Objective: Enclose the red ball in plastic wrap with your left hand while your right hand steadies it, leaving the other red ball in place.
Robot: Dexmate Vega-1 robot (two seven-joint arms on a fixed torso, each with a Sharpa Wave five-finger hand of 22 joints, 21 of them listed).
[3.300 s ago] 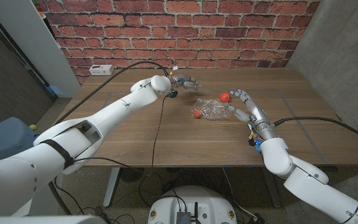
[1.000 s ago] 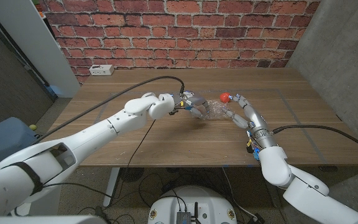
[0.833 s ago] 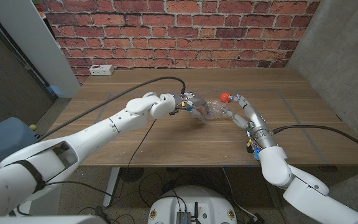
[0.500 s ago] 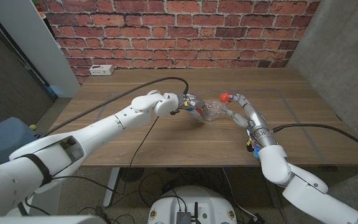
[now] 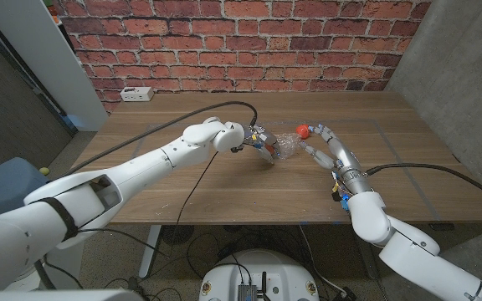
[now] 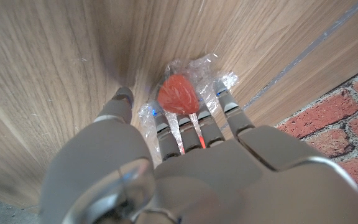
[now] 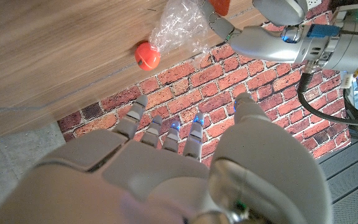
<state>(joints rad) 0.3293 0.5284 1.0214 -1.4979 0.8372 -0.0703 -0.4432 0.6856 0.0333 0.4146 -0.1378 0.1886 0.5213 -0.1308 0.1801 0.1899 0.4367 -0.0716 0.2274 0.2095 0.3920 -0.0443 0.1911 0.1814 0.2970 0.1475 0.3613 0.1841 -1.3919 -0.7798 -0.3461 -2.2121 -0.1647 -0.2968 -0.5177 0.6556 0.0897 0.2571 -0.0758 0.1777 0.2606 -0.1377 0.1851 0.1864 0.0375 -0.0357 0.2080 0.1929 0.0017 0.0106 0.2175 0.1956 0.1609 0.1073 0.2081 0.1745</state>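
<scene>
The wrapped red ball (image 6: 178,94) is gripped through the plastic wrap (image 5: 284,147) by the left hand (image 5: 258,140). The right hand (image 5: 329,146), released, is positioned at 3 o'clock; the other red ball (image 5: 303,131) is located at 12 o'clock.

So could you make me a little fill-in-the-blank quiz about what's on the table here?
1. The left hand has its fingers on a ball covered by plastic ____.
2. The other ball is ____ in colour.
3. The wall behind the table is made of ____.
4. The right hand holds ____.

Missing words: wrap; red; brick; nothing
</scene>
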